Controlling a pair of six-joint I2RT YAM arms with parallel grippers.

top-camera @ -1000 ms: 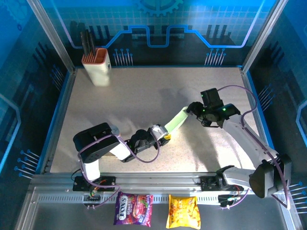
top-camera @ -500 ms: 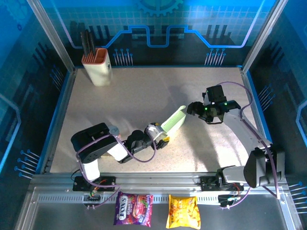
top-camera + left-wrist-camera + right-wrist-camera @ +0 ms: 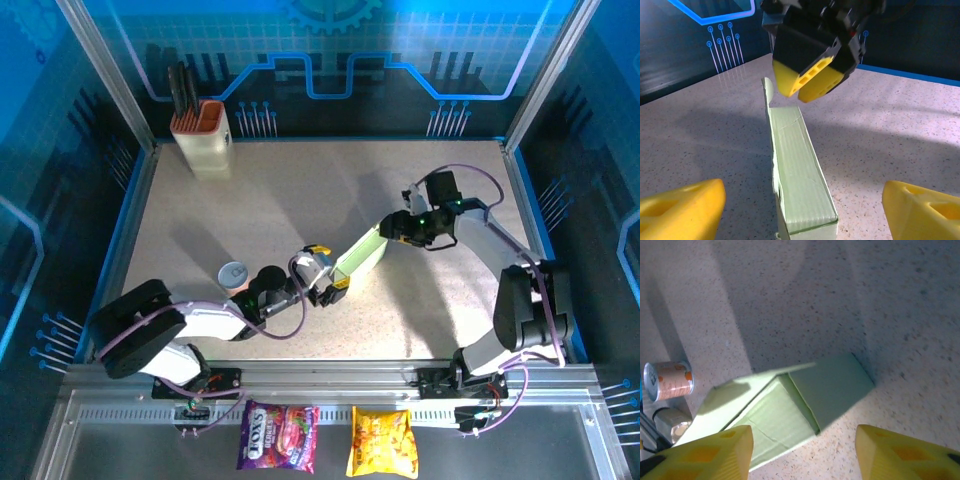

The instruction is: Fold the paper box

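Paper box (image 3: 360, 254) laid diagonally on the table (image 3: 250, 200), a gripper at each end

A small can (image 3: 233, 274) is seen at the left. Next, the left gripper (image 3: 330, 286) is spread wide around the box's near end, fingers (image 3: 682, 207) clear of the cardboard, with nothing gripped. At the far end, the right gripper (image 3: 393, 228) is poised just over the raised flap (image 3: 767, 91), partly open and empty.

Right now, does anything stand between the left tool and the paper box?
Nothing visible does. The paper box lies directly between the open fingers of the left tool, with bare table on either side.
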